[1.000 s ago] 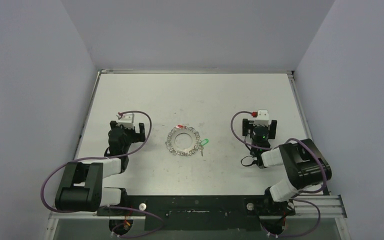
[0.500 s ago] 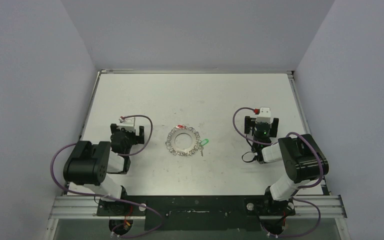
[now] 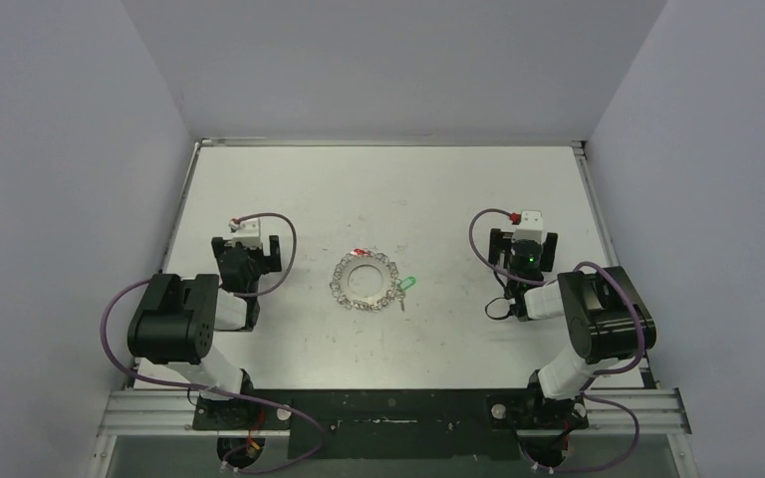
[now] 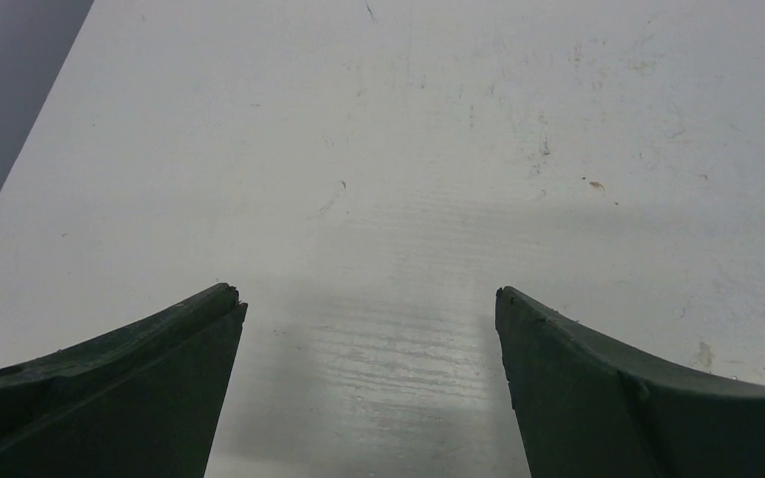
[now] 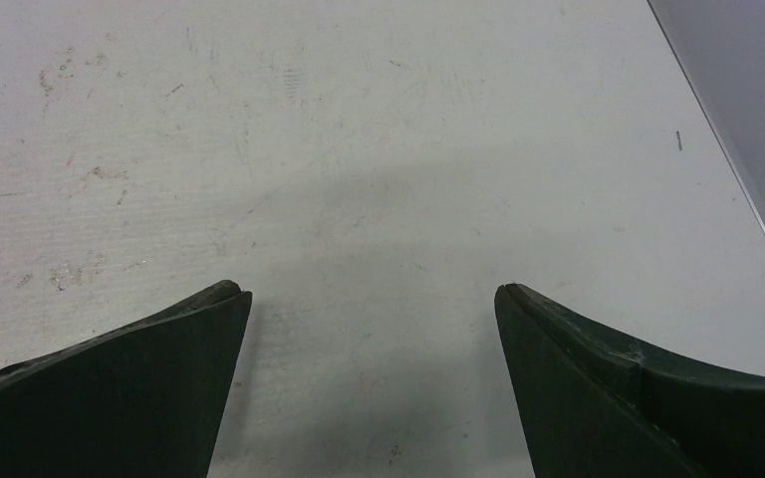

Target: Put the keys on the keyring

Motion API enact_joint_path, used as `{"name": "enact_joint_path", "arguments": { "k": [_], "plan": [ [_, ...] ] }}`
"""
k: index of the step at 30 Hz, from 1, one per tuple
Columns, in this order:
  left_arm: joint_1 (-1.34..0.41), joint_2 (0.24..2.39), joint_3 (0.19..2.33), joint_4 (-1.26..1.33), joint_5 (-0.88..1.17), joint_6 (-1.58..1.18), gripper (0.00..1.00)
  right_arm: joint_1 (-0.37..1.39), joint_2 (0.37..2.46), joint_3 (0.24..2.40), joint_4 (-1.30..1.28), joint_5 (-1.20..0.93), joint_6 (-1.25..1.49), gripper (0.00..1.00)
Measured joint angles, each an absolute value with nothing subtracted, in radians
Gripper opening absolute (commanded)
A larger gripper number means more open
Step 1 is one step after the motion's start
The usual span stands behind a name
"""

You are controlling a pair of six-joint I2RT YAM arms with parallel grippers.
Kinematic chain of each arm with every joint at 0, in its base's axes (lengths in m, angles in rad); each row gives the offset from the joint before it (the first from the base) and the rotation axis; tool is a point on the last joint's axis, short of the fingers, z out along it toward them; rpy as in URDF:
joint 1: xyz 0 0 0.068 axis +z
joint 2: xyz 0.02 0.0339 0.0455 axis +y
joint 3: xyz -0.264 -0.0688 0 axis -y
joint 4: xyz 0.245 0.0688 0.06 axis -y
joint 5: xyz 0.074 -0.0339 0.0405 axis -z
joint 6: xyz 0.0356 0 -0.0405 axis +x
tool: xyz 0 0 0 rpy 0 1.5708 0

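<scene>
Looking down from above, one white table (image 3: 428, 189) carries one keyring (image 3: 353, 286), lying flat near its middle between two black robot arms. The keyring is a silver disc with a wide hole and a fringe of small wire loops.

Two keys sit at its edge. The red-tagged key (image 3: 360, 252) touches the far rim. The green-tagged key (image 3: 407, 283) lies just beside the right rim. From this height I cannot tell whether either key is threaded onto a loop.

The left gripper (image 4: 369, 299) is well to the left of the keyring, its two dark fingers (image 4: 139, 388) spread wide over bare tabletop, holding nothing. The right gripper (image 5: 373, 292) is well to the right, its two fingers (image 5: 618, 388) equally spread and empty.
</scene>
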State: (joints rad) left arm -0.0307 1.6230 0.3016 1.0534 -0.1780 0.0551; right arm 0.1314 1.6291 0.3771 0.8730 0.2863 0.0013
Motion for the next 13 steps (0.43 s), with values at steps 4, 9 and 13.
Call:
{"name": "enact_joint_path", "arguments": {
  "k": [4, 9, 13],
  "plan": [
    [-0.031, 1.623, 0.302, 1.035, -0.183, 0.053, 0.97, 0.131, 1.629, 0.377, 0.872, 0.282, 0.008, 1.00],
    [-0.031, 1.623, 0.302, 1.027, -0.185, 0.051, 0.97, 0.131, 1.629, 0.377, 0.872, 0.279, 0.011, 1.00],
    [-0.028, 1.623, 0.303, 1.016, -0.181, 0.045, 0.97, 0.131, 1.629, 0.377, 0.872, 0.279, 0.011, 1.00]
  ]
}}
